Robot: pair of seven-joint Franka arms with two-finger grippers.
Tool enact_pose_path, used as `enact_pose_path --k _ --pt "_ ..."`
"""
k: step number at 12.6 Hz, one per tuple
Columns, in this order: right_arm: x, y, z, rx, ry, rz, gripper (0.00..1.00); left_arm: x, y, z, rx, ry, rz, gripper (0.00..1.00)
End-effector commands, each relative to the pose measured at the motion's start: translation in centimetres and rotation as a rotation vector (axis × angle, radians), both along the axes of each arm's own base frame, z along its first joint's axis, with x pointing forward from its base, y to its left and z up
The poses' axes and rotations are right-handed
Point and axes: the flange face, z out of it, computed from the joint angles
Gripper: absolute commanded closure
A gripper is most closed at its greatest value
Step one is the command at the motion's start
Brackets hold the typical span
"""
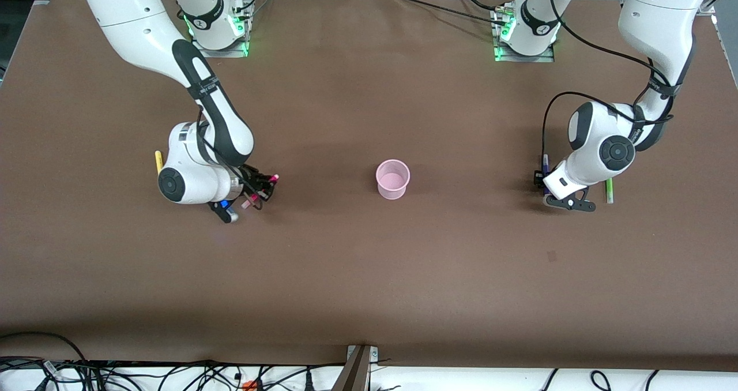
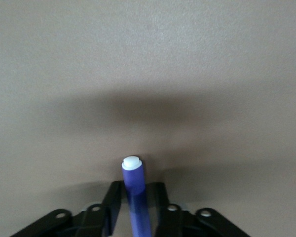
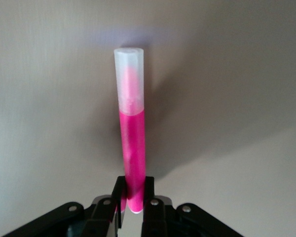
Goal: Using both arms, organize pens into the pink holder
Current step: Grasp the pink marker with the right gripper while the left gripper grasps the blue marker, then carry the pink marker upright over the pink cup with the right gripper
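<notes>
The pink holder (image 1: 393, 179) stands upright at the table's middle. My right gripper (image 1: 259, 190) is low over the table toward the right arm's end, shut on the magenta pen (image 1: 272, 179). In the right wrist view (image 3: 134, 180) it pinches that pen (image 3: 130, 143) at one end. The yellow pen (image 1: 157, 161) lies on the table beside that arm's wrist. My left gripper (image 1: 541, 177) is low at the left arm's end, its fingers (image 2: 113, 197) closing around the dark purple pen (image 2: 134, 180), which also shows in the front view (image 1: 545, 163). The green pen (image 1: 609, 190) lies beside it.
The brown table (image 1: 369, 275) is bare between the holder and each gripper. The arm bases (image 1: 222, 33) stand along the table's edge farthest from the front camera. Cables (image 1: 173, 373) lie past the edge nearest it.
</notes>
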Motion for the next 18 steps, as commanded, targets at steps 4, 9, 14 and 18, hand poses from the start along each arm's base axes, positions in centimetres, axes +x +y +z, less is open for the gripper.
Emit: enact_pose_path --k 4,9,14,18 --pt "0.6 11.1 11.4 0.284 0.307 -0.290 1.00 1.3 -0.6 0.5 -0.010 -0.022 -0.012 1.00" --pt "-2.2 21.4 12.4 0.602 0.438 -0.519 1.00 3.5 -1.1 6.6 0.012 0.070 -0.021 1.00" --pt "-4.1 27.9 8.2 0.655 0.400 -0.583 1.00 6.8 -2.1 15.9 0.008 0.208 -0.100 1.00" --pt "-2.6 29.1 7.2 0.673 0.375 -0.596 1.00 8.0 -3.4 19.5 -0.193 0.205 -0.196 1.00"
